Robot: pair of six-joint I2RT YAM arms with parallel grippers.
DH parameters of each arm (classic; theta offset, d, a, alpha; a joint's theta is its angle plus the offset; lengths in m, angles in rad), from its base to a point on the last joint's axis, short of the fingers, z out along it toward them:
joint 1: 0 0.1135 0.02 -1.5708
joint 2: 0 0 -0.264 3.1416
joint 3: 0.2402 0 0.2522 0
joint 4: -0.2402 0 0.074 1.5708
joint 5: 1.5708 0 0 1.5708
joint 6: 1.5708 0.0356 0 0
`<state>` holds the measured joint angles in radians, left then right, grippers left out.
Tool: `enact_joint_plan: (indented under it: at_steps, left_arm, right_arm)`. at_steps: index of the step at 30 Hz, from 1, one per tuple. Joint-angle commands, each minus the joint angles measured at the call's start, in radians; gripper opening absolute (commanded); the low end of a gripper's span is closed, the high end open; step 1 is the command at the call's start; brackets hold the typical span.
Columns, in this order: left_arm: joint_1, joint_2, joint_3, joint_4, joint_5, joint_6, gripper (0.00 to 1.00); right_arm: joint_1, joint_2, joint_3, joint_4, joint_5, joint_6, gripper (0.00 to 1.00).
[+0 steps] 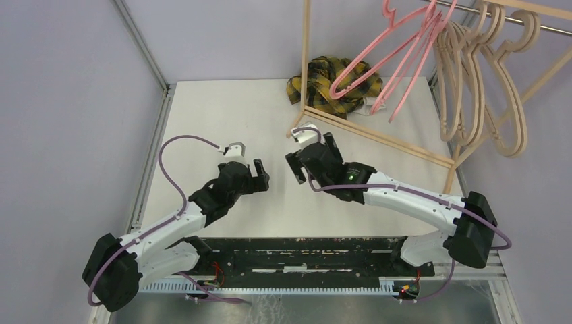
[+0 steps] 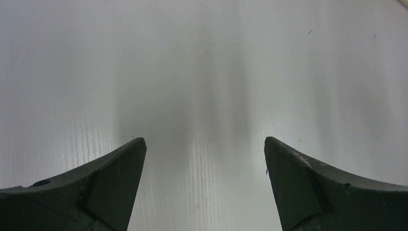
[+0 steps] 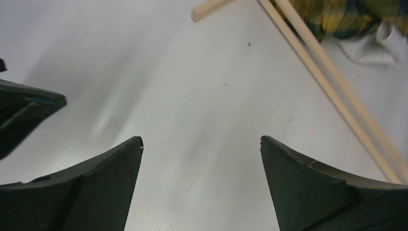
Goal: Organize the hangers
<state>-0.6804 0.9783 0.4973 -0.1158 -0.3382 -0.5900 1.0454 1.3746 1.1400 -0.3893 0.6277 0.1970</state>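
White table [image 1: 222, 115] between lilac walls, seen from above. From 1 to 3 o'clock stands a light wooden rack frame [image 1: 378, 134] carrying a metal rail [image 1: 539, 23]. All visible hangers hang from this rail. The pink hangers [image 1: 405, 57] are at 1 o'clock, swung aslant over the table. The tan hangers [image 1: 482, 88] are beside them, toward 2 o'clock. A plaid cloth [image 1: 330, 84] lies crumpled at 12 o'clock, behind the frame's base bar. The left gripper [image 1: 262, 177] and right gripper [image 1: 310, 156] sit near table centre, side by side, close but apart. Both wrist views show jaws spread wide and empty over bare tabletop.
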Motion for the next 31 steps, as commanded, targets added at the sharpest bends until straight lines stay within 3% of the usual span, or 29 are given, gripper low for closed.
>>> enact_joint_plan:
  at_steps: [1,7,20,31]
  left_arm:
    - [0.005,0.028,-0.007,0.105,-0.035,0.044,0.99]
    - [0.006,0.068,-0.022,0.179,-0.048,0.085,0.99]
    - [0.014,0.119,-0.018,0.253,0.002,0.099,0.99]
    - [0.016,0.105,-0.026,0.237,0.003,0.099,0.99]
  right_arm:
    - [-0.185,-0.071,-0.160,0.119,-0.121,0.138,1.00]
    - [-0.306,-0.071,-0.350,0.307,-0.166,0.030,1.00]
    - [-0.337,0.106,-0.226,0.124,-0.085,0.166,1.00]
    - [-0.350,0.100,-0.222,0.099,-0.022,0.186,1.00]
